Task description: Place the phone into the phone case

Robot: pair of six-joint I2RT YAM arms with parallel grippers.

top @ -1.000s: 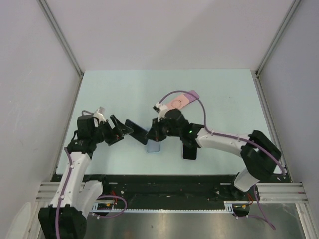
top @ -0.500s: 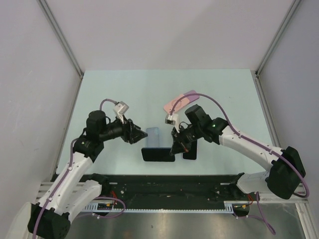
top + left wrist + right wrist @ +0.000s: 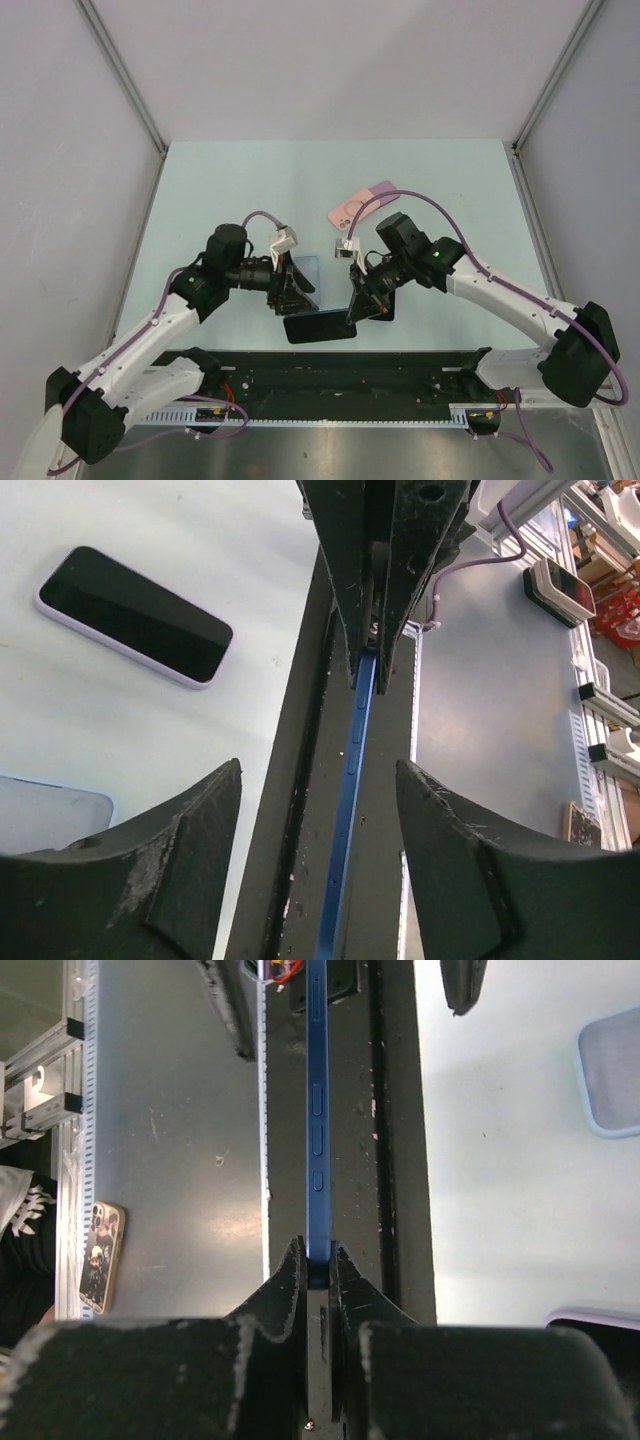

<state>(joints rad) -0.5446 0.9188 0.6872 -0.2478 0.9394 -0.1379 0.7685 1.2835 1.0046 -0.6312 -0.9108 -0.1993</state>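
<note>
While right tool (image 3: pixel 318 1265) pinches slim blue-edged phone (image 3: pixel 317 1110), dark screen, side buttons, left tool (image 3: pixel 318 775) spread.

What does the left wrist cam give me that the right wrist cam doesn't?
Left wrist only: the second phone's whole dark screen, lying flat on the table.
Right wrist only: the whole of a patterned device lying off the table.
Both: the blue phone edge-on, the right gripper shut on its end, the left gripper open with a finger on each side of it, and part of the clear case.
</note>
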